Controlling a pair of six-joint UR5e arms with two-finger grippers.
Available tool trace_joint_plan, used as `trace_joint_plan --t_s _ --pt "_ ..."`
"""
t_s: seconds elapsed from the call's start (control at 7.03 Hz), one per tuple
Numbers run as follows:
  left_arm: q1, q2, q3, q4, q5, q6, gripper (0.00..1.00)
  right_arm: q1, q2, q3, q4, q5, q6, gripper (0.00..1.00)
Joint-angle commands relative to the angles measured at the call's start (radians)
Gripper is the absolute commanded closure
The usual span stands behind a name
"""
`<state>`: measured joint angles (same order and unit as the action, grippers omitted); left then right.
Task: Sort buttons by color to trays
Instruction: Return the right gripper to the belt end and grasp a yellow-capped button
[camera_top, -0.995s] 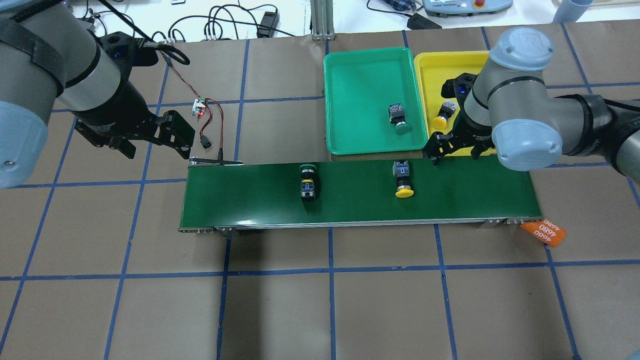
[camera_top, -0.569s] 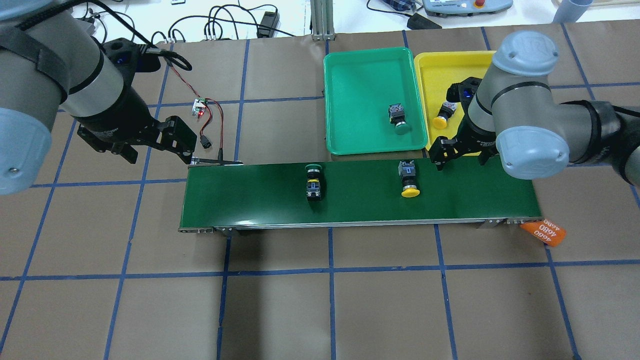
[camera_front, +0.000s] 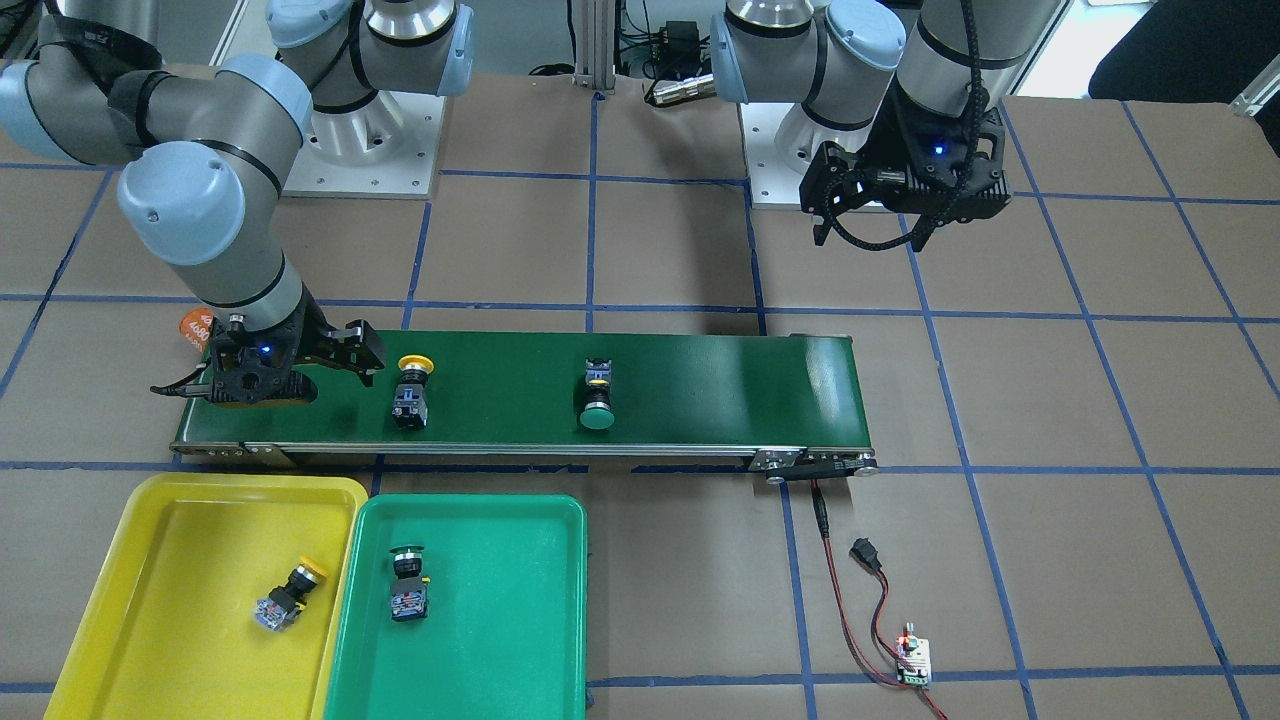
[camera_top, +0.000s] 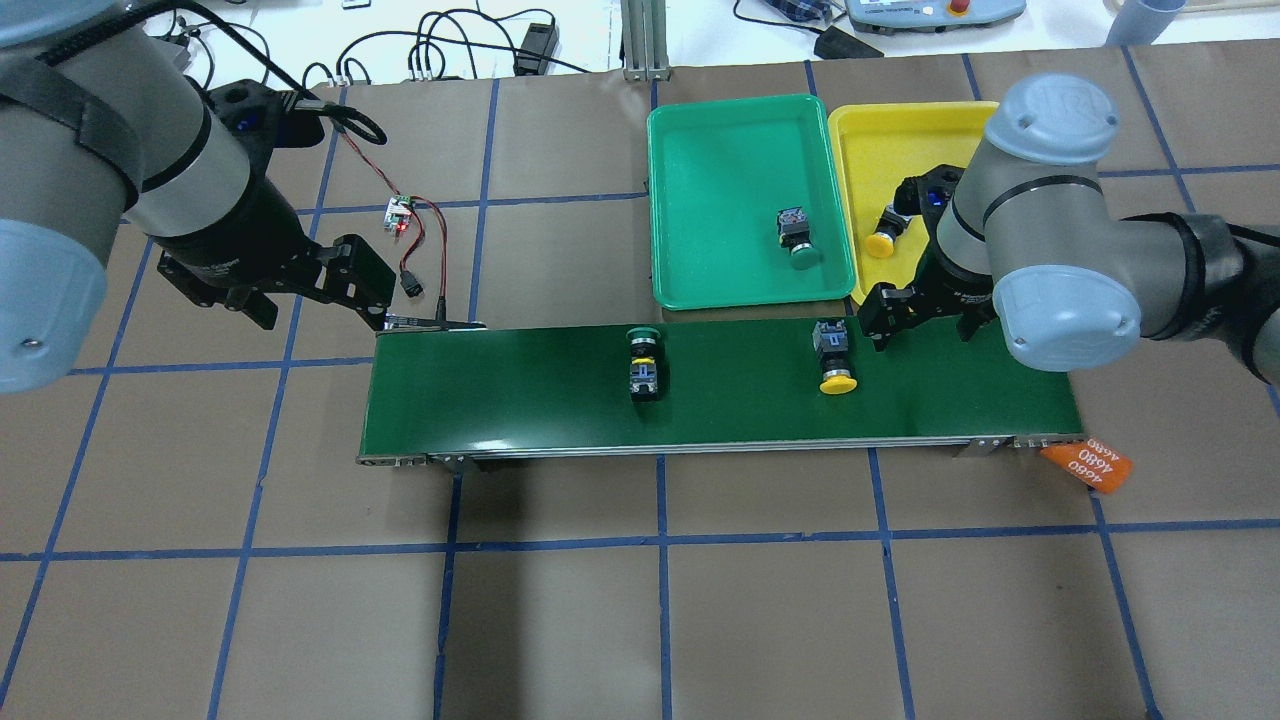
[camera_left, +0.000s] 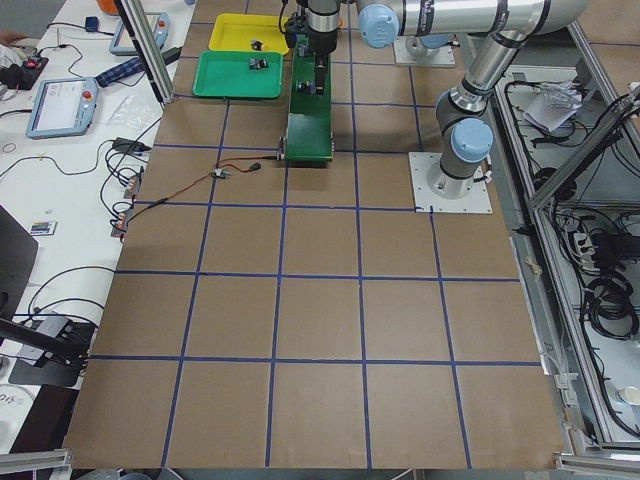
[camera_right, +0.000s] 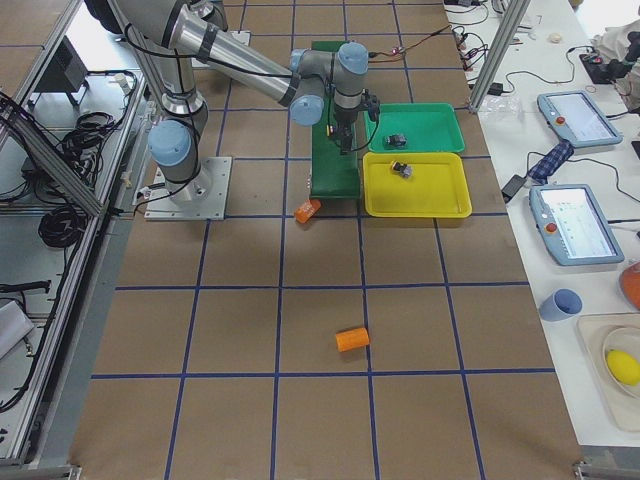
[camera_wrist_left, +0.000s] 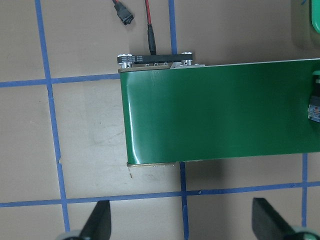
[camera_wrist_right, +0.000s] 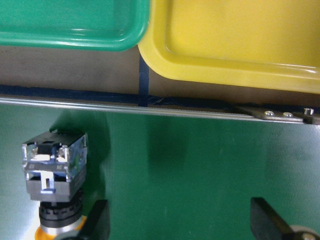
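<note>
On right-side view alone: second cylinder (camera_right: 352, 339)

Orange cylinder (camera_top: 1087, 465): "4680" printed twice; nothing else legible.

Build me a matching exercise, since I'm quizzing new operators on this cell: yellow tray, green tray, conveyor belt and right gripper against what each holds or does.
Things: 1 yellow tray; 2 green tray; 3 conveyor belt; 4 right gripper.
States: A carries the unsorted yellow button and unsorted green button; B holds the sorted green button; C hangs over the belt, jaws open and empty; D holds the sorted yellow button.
Pairs: 1-D, 2-B, 3-A, 4-C.
</note>
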<state>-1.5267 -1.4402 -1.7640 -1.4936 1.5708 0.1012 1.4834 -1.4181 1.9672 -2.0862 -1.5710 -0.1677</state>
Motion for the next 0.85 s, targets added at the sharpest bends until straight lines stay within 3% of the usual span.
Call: trace_joint_plan --t_s 0.0,0.71 --pt "-0.001 0.000 0.000 0.001 0.000 0.000 0.00 0.002 -0.001 0.001 0.000 0.000 0.002 0.01" --pt "-0.001 0.001 -0.008 0.003 -0.002 -0.006 0.00 0.002 -0.001 0.001 0.000 0.000 0.005 0.01"
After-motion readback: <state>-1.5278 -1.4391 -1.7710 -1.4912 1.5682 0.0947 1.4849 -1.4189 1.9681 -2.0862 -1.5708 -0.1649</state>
